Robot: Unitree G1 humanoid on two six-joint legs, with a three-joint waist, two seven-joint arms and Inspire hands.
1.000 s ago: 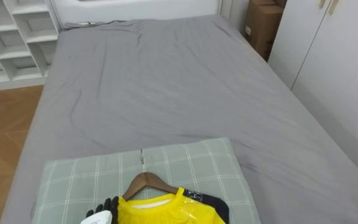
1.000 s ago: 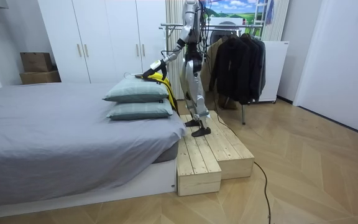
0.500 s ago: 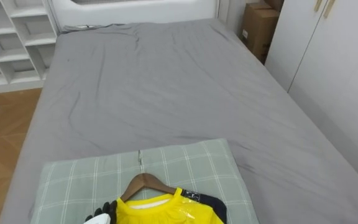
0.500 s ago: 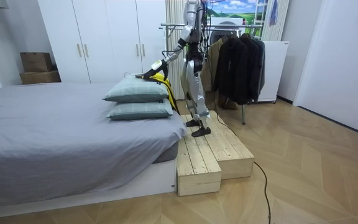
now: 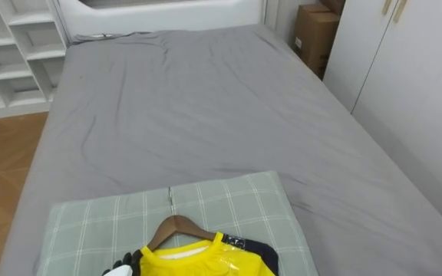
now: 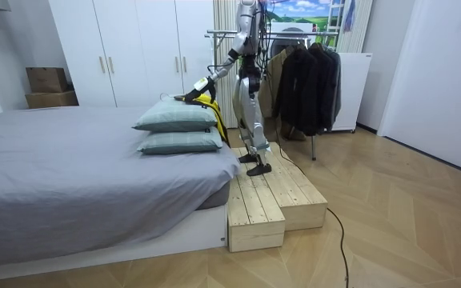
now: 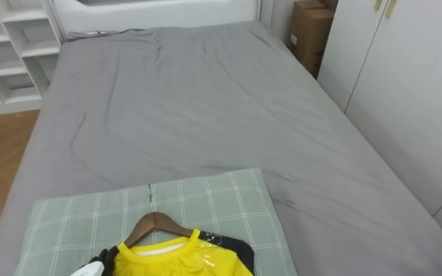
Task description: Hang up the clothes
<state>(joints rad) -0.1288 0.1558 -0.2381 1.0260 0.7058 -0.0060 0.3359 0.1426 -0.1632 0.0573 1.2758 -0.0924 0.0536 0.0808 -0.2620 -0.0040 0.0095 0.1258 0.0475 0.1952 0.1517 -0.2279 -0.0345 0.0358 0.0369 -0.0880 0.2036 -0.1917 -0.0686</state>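
The yellow shirt (image 5: 202, 262) on its curved wooden hanger (image 5: 176, 227) is lying just beside my left hand (image 5: 130, 259), whose grip I cannot tell, so I'm judging the hanging not yet done.

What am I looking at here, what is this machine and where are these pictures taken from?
It is a two-legged robot doing housework. The room view, from a camera across the room, shows it standing on a wooden step by the bed, a rack of dark clothes behind. The two eye views look down from its head. On the checked pillow lies a yellow shirt on a wooden hanger. Its left robot hand is beside the shirt; its grip I cannot tell.
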